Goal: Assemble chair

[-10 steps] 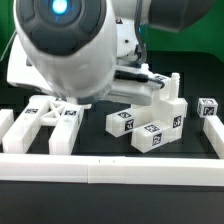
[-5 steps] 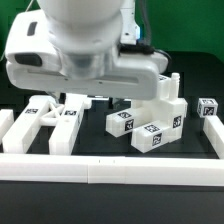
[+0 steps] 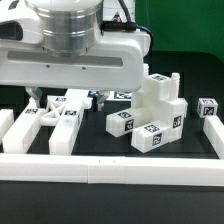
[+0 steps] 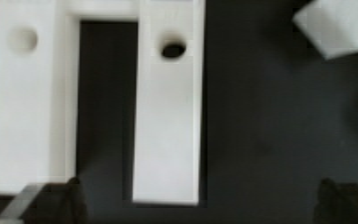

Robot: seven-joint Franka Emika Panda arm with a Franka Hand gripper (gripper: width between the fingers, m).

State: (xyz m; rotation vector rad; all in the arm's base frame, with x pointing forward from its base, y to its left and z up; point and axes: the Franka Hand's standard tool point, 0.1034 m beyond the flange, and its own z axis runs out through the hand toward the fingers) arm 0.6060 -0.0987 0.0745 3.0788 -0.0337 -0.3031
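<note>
Fingers spread wide and empty above the cut-out frame, at the exterior view's left.
One bar of the frame lies between them, and its twin bar sits under one fingertip. I judge the grasp should centre on the first bar and descend straight, so that tip drops into the dark slot. Tagged blocks sit apart on the desk; the border rail closes the near edge.
</note>
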